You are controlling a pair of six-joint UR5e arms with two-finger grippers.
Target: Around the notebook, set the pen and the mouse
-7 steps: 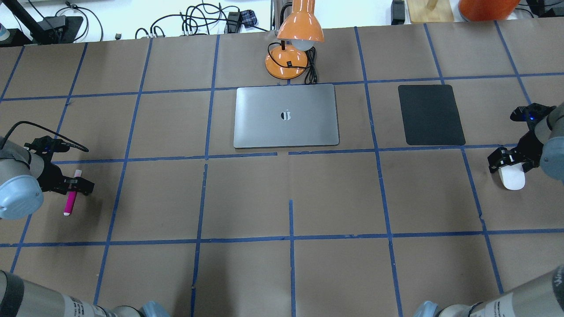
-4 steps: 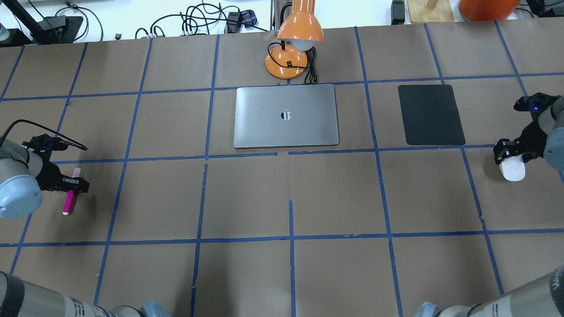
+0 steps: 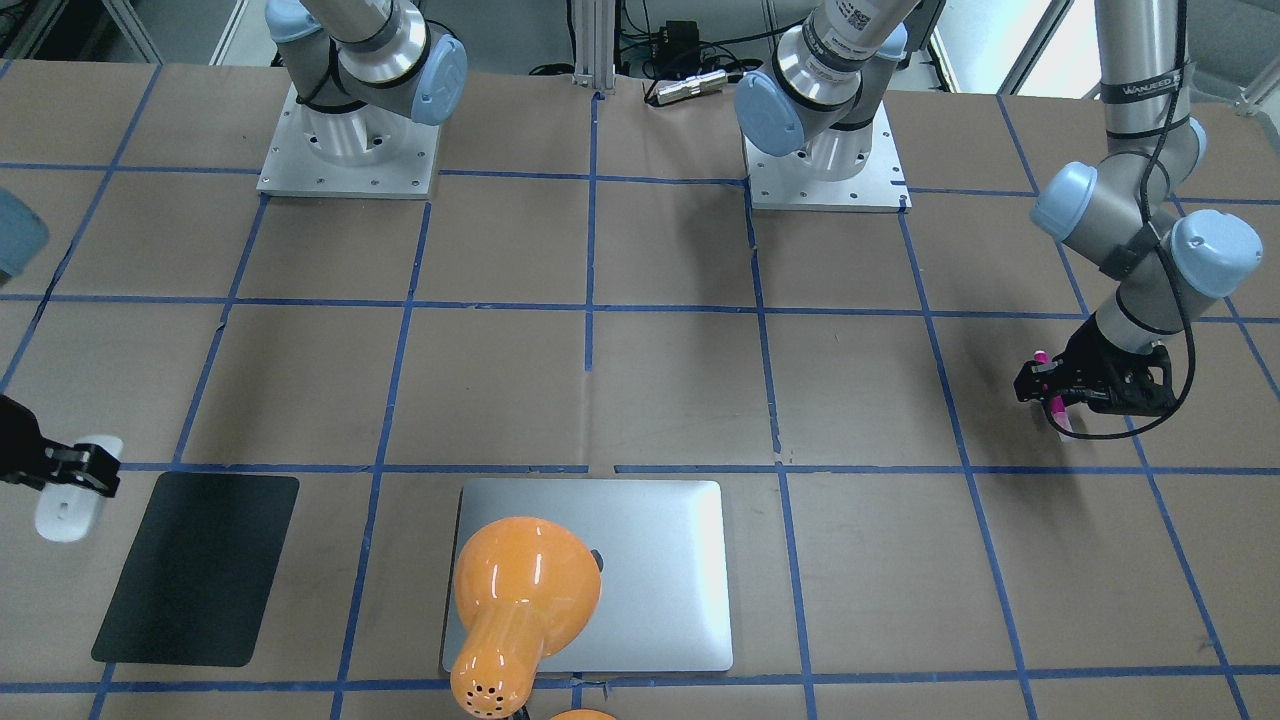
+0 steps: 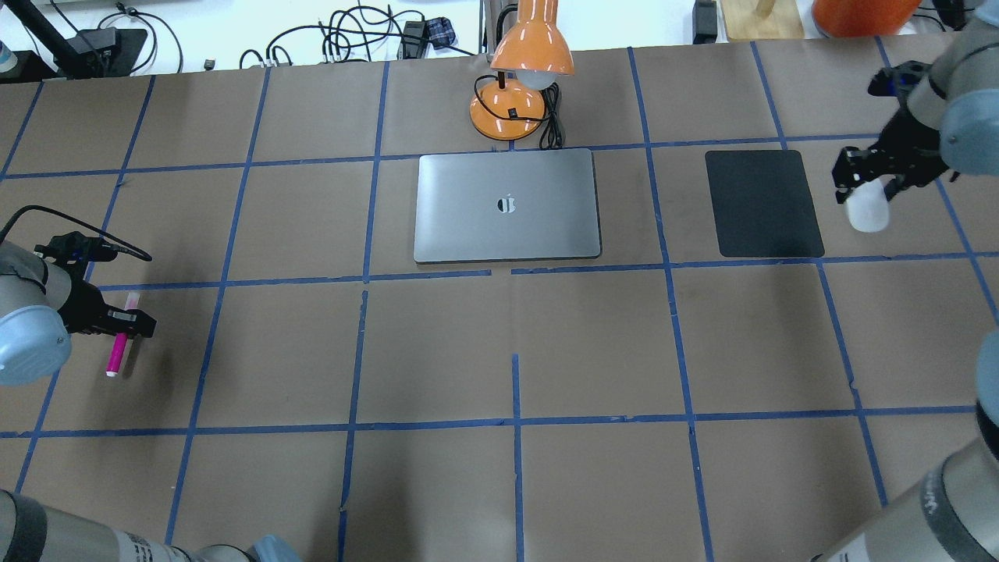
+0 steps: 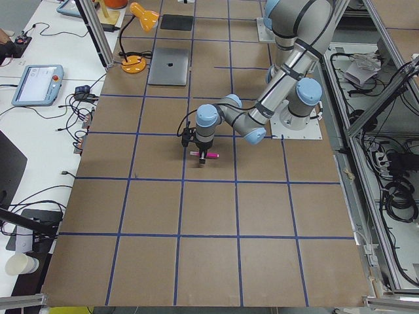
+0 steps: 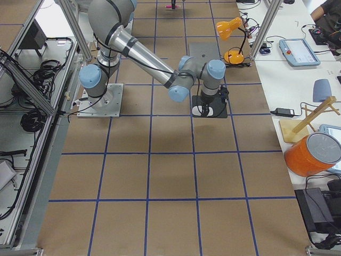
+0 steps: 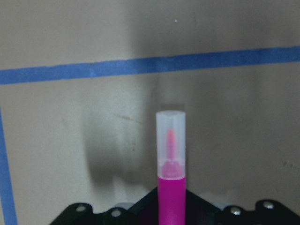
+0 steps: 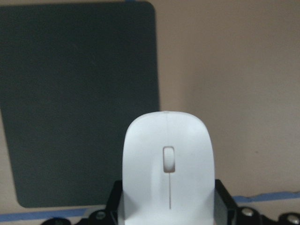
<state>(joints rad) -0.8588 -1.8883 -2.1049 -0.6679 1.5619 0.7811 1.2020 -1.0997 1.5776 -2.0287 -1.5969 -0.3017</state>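
Note:
My left gripper is shut on the magenta pen and holds it a little above the table at the far left; its clear cap points away from the wrist. My right gripper is shut on the white mouse, held just right of the black mat. In the right wrist view the mouse fills the lower middle and the mat lies to its left. The silver notebook lies flat at the table's far middle, well apart from both grippers.
An orange desk lamp with a black cord stands just behind the notebook; in the front-facing view its shade covers part of the notebook. Cables and boxes lie beyond the table's far edge.
The right arm has carried the mouse toward the table's far side, from below the mat's near right corner to beside its right edge. The left gripper with the pen has drifted slightly left.

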